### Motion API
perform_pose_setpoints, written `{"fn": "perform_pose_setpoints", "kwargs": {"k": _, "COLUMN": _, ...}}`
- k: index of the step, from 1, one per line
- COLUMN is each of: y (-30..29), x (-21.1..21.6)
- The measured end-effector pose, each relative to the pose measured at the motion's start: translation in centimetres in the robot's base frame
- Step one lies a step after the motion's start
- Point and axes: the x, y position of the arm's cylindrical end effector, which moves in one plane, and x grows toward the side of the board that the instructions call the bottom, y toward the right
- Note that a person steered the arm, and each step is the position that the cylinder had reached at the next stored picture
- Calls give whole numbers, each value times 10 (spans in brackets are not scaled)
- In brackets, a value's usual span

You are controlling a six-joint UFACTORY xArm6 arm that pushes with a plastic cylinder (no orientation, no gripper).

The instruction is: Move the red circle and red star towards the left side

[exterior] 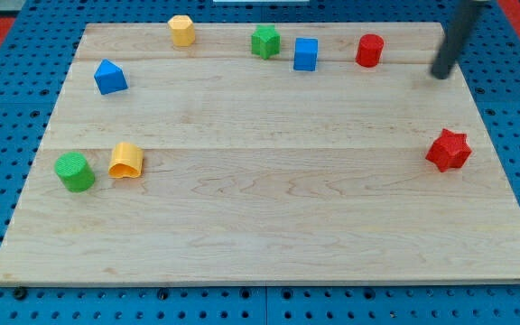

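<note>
The red circle (369, 50) stands near the view's top, right of centre. The red star (448, 150) lies at the view's right, at mid height. My tip (441, 73) is at the upper right, to the right of the red circle and a clear gap away from it. The tip is above the red star in the view and well apart from it. It touches no block.
A blue cube (306, 54) and a green block (264, 41) sit left of the red circle. A yellow hexagon (181, 30) is at top left. A blue triangle (109, 78), a green circle (75, 171) and a yellow block (126, 160) are at the left. The wooden board (269, 226) lies on a blue pegboard.
</note>
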Motion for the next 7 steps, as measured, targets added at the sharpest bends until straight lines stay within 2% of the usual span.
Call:
{"fn": "perform_pose_setpoints", "kwargs": {"k": 1, "y": -115, "x": 5}}
{"fn": "perform_pose_setpoints", "kwargs": {"k": 2, "y": -35, "x": 7}}
{"fn": "perform_pose_setpoints", "kwargs": {"k": 3, "y": 131, "x": 12}}
{"fn": "perform_pose_setpoints", "kwargs": {"k": 4, "y": 111, "x": 5}}
{"fn": "perform_pose_setpoints", "kwargs": {"k": 5, "y": -37, "x": -41}}
{"fn": "perform_pose_setpoints", "kwargs": {"k": 6, "y": -5, "x": -4}}
{"fn": "perform_pose_setpoints", "kwargs": {"k": 7, "y": 81, "x": 48}}
